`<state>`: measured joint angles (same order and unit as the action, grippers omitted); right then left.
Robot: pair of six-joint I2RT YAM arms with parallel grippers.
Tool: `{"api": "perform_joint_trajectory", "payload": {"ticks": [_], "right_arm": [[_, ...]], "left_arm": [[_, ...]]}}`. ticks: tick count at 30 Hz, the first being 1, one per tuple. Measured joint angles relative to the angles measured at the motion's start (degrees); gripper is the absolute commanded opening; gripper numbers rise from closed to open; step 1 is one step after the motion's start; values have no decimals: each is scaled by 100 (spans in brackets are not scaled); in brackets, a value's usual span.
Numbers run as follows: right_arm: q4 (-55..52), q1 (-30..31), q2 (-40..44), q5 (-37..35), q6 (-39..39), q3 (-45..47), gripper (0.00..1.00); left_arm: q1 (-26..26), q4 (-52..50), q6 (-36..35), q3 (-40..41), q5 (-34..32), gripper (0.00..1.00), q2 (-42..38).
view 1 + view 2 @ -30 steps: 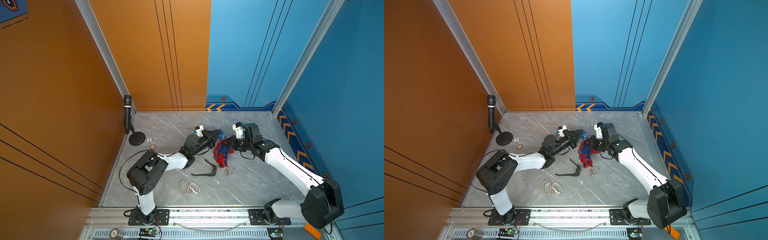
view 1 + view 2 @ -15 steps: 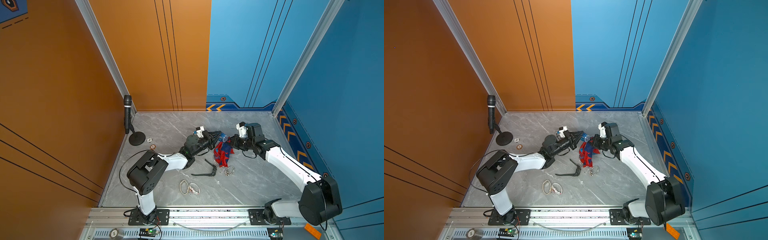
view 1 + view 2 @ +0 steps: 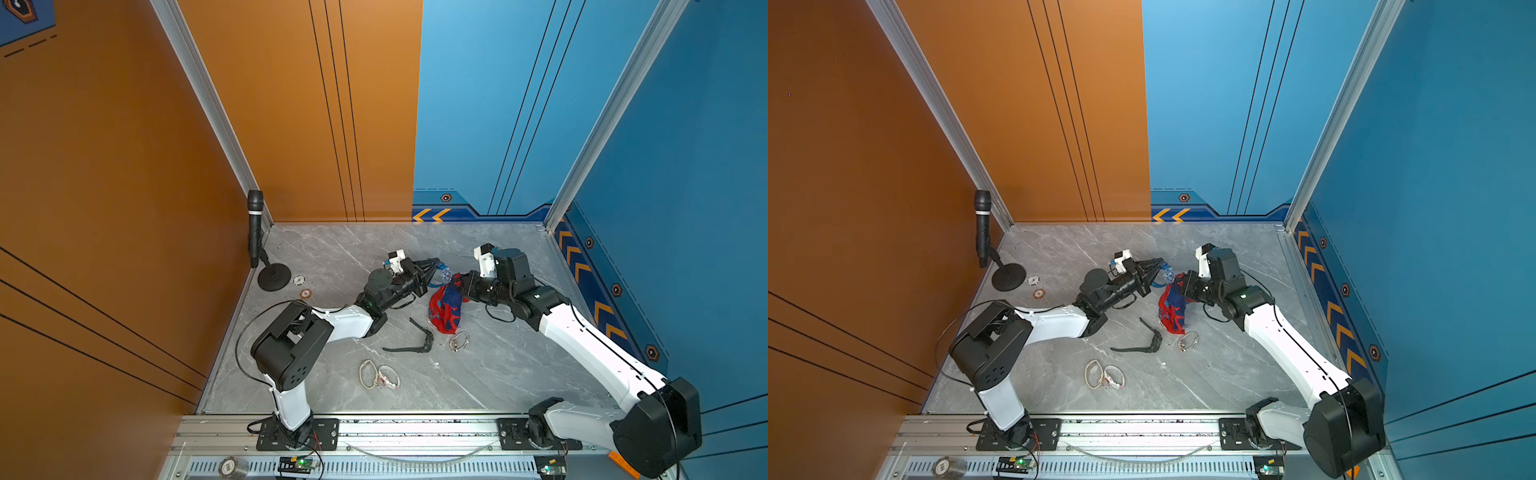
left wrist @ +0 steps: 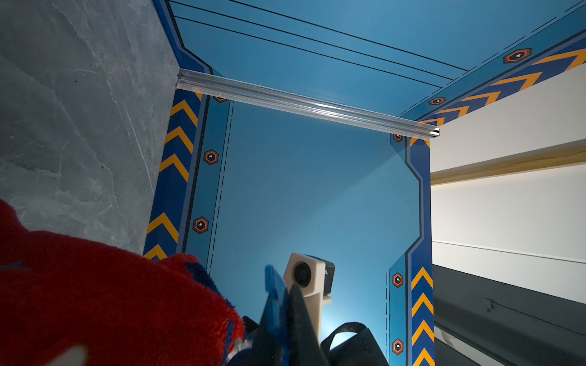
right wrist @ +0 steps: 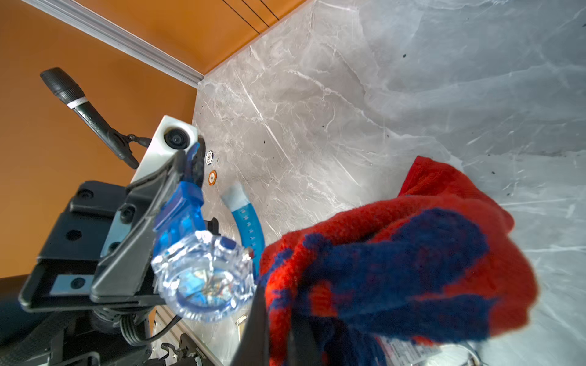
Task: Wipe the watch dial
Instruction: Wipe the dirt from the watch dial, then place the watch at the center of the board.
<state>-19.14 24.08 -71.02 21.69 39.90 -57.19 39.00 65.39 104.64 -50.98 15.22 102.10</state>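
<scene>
Shifting slightly sideways, the right gripper, pinching the cloth, kept it beside the dial while the left gripper pinched the strap: wiping seemed underway.

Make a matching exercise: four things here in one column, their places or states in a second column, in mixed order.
1 blue watch
2 red and blue cloth
3 black watch
4 microphone

A stands on a round base
B held in the right gripper
C lies loose on the table
D held in the left gripper

Pairs: 1-D, 2-B, 3-C, 4-A
</scene>
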Motion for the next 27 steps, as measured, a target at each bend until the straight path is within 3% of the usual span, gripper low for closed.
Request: {"api": "perform_joint_trajectory", "payload": {"ticks": [7, 12, 18, 27], "right_arm": [[-520, -9, -98, -479, -260, -297, 0], [-750, -20, -98, -741, -485, -365, 0], [-791, -17, -98, -743, -560, -365, 0], [-789, -17, -168, -732, -560, -365, 0]], "left_arm": [[-251, -551, -275, 455, 179, 0, -249], [-835, -2924, -1604, 599, 389, 0, -859], [-1410, -6019, -3517, -162, 216, 0, -1259], [-1687, -8059, -4835, -1134, 262, 0, -527]]}}
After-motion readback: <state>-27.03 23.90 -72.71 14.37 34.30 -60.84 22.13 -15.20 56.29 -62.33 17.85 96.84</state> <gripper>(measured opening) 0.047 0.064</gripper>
